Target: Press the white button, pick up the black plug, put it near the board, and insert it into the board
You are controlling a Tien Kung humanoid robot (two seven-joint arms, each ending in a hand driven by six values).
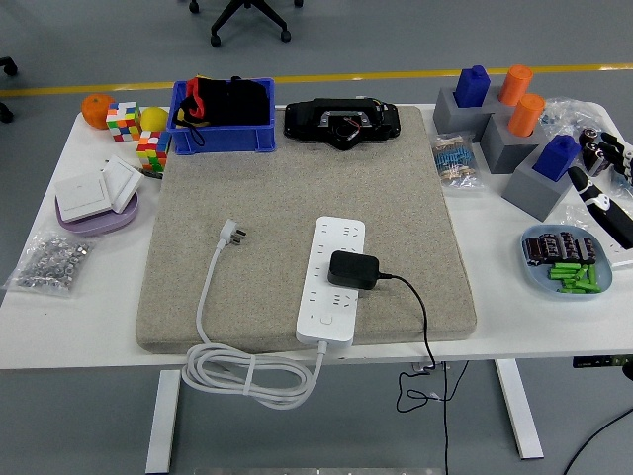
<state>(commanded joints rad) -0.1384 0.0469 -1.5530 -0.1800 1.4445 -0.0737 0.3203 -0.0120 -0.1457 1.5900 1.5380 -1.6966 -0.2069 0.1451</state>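
White table with a beige mat, grey floor behind; blue bin upper left holds black stuff. Right hand at right edge, can't tell its fingers.

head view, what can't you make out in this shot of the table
- Right hand: cut off by the head view's right edge, so its grip is unreadable.
- Left hand: out of frame.
- Black plug on the white power strip: its body hides the prongs, so how deep it sits is unclear.
- White button on the strip: too small to judge its state.
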